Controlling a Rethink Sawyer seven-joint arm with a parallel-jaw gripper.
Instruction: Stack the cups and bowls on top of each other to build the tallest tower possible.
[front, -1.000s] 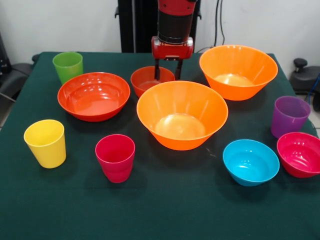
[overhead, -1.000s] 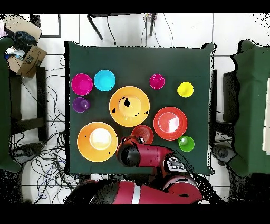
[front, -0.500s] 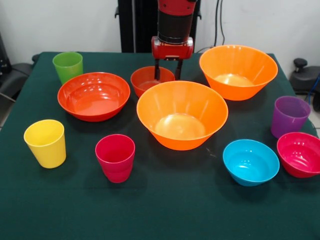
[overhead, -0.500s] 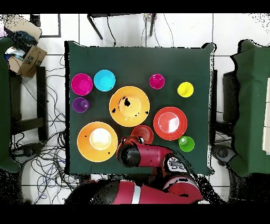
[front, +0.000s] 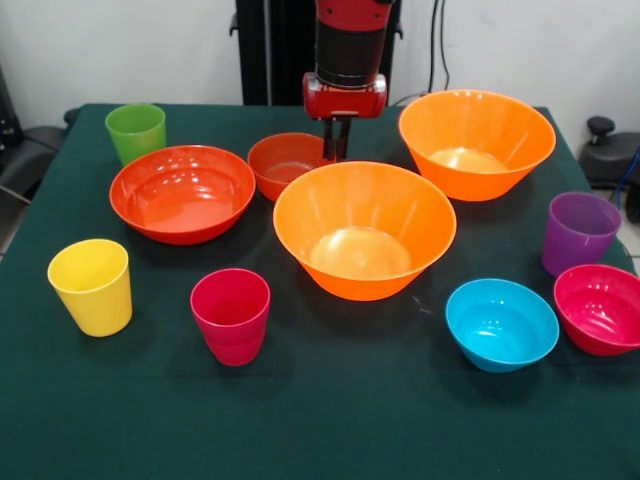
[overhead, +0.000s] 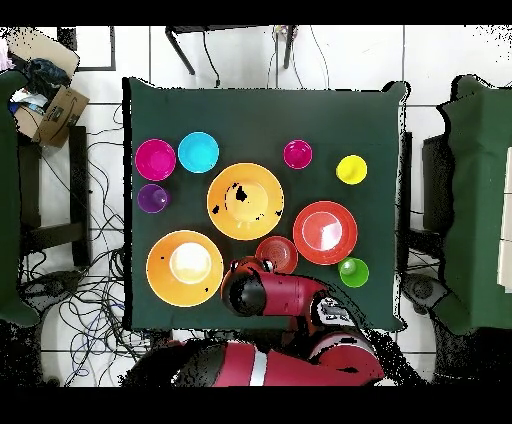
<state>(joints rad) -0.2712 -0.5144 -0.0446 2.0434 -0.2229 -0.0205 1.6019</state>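
The gripper comes down at the right rim of the small red-orange bowl. Its fingers are close together and seem to pinch this rim, but the big orange bowl in front hides the tips, so I cannot tell if the grip is firm. The small bowl stands on the green table, just beside the wide red-orange bowl and behind the front orange bowl.

The overhead view does not show the fingers, because the arm covers them. It shows only that the small red-orange bowl is partly under the arm, with most of it in view, between the front orange bowl and the wide red-orange one.

There are six bowls: two big orange ones, the second to the right of the gripper, one wide red-orange, one small red-orange, one blue and one magenta. There are four cups: green behind the wide bowl, yellow and crimson-pink in front of it, and purple just behind the magenta bowl. Nothing is stacked; every piece stands alone.
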